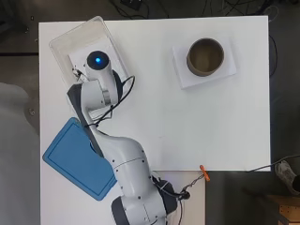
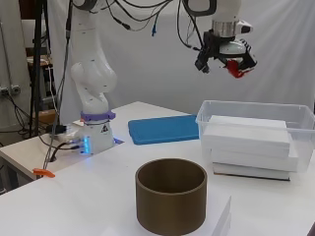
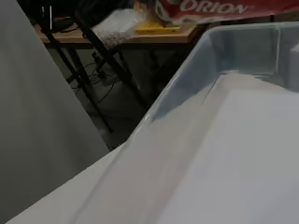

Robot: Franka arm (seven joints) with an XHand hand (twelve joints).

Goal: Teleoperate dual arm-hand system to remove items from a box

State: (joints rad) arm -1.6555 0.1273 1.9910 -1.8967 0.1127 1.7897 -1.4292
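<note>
Hand (image 2: 231, 54) hovering high above clear box (image 2: 256, 110), white slabs (image 2: 248, 132) lying flat directly beneath; finger state: cannot tell.

One clear plastic box (image 2: 256, 110) sits on the table, with a stack of white slabs (image 2: 246, 142) inside whose number I cannot tell. There is one brown cylinder (image 1: 205, 57), one blue board (image 1: 75, 161) and one orange clamp (image 1: 204, 172).
</note>
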